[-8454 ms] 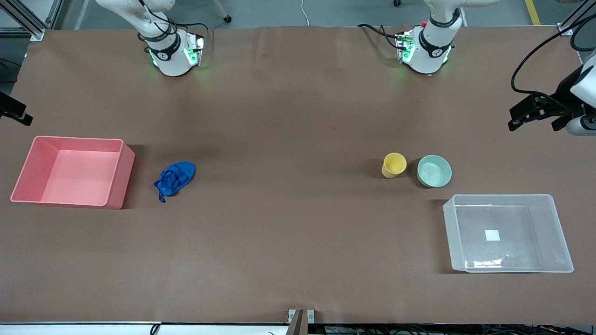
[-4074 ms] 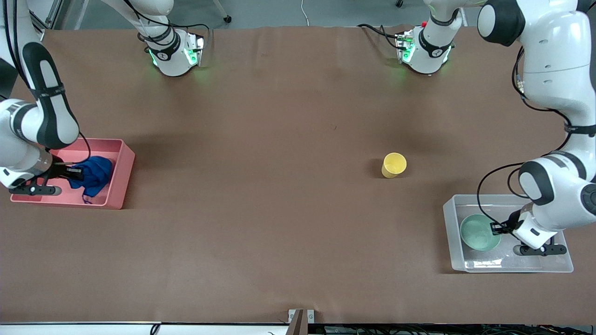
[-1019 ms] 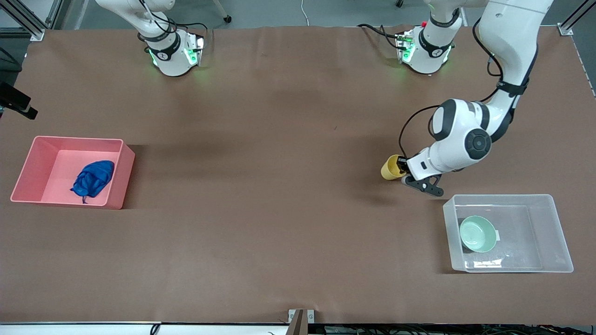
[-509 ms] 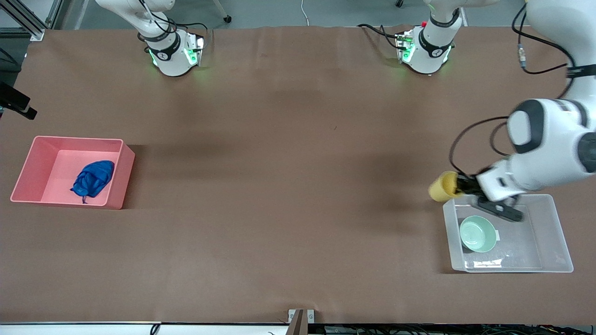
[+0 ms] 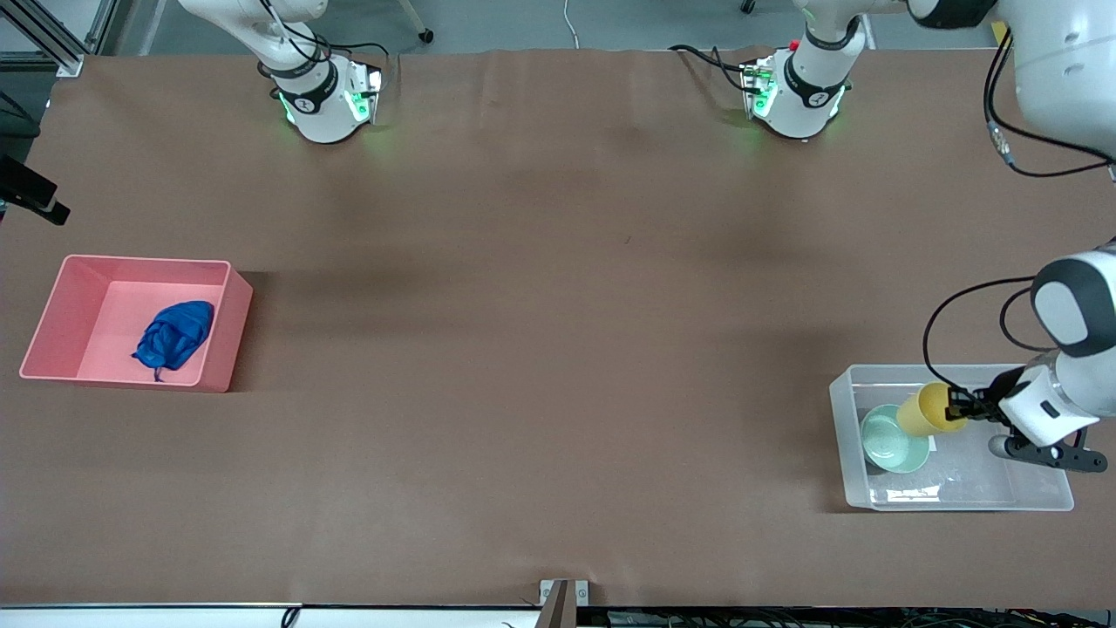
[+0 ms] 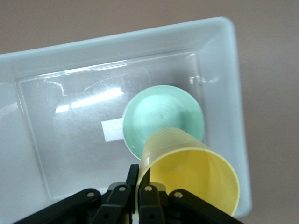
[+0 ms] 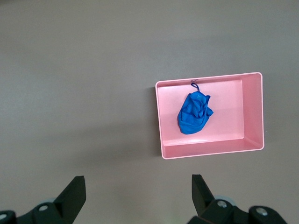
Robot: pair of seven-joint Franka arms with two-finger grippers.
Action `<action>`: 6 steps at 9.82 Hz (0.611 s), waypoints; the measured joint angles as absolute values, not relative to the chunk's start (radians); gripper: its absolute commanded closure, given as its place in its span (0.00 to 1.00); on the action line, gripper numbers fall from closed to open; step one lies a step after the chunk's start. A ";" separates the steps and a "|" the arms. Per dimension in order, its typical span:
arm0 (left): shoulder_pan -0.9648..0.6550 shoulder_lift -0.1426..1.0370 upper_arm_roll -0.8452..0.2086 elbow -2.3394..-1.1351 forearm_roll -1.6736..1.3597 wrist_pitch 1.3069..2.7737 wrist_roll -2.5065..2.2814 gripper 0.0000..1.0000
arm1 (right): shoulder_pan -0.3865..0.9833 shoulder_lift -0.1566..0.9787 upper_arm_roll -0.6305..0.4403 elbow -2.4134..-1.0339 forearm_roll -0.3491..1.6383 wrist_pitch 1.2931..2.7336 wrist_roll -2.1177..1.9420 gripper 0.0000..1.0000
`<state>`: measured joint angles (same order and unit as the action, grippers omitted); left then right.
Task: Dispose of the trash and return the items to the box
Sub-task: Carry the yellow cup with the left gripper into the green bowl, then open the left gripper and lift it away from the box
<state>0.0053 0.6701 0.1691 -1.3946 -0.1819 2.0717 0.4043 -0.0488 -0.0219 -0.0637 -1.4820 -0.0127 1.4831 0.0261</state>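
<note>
The yellow cup (image 5: 924, 410) hangs tilted over the clear box (image 5: 950, 373), just above the mint-green bowl (image 5: 889, 443) that lies in the box. My left gripper (image 5: 959, 407) is shut on the cup's rim. In the left wrist view one finger is inside the cup (image 6: 187, 172) and one outside, with the bowl (image 6: 159, 112) and the box (image 6: 117, 39) below. The blue trash wad (image 5: 174, 336) lies in the pink bin (image 5: 228, 327). My right gripper (image 7: 138, 186) waits open, high above the table near the bin (image 7: 252, 149), with the wad (image 7: 194, 114) in sight.
The box stands near the front camera at the left arm's end of the table, the pink bin at the right arm's end. A white label (image 6: 111, 129) shows on the box's bottom beside the bowl. Brown table surface (image 5: 540, 349) stretches between them.
My left gripper lifted the yellow cup off the table and carried it toward the front camera, to over the clear box and the bowl. The right arm has put the blue trash wad into the pink bin and moved back.
</note>
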 measured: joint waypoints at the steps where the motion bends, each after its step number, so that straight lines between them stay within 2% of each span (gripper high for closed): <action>1: 0.006 0.706 0.169 -1.389 -0.182 2.108 0.404 0.99 | -0.049 -0.021 -0.064 -1.482 -0.013 1.482 0.026 0.00; 3: 0.006 0.756 0.170 -1.388 -0.194 2.170 0.401 0.93 | -0.049 -0.020 -0.064 -1.482 -0.013 1.480 0.026 0.00; 4: 0.006 0.768 0.170 -1.387 -0.220 2.178 0.399 0.84 | -0.049 -0.020 -0.064 -1.482 -0.013 1.480 0.026 0.00; 5: 0.006 0.771 0.170 -1.387 -0.245 2.178 0.399 0.60 | -0.049 -0.019 -0.064 -1.482 -0.013 1.480 0.026 0.00; 6: 0.005 0.771 0.170 -1.387 -0.259 2.178 0.399 0.08 | -0.049 -0.019 -0.064 -1.482 -0.013 1.480 0.026 0.00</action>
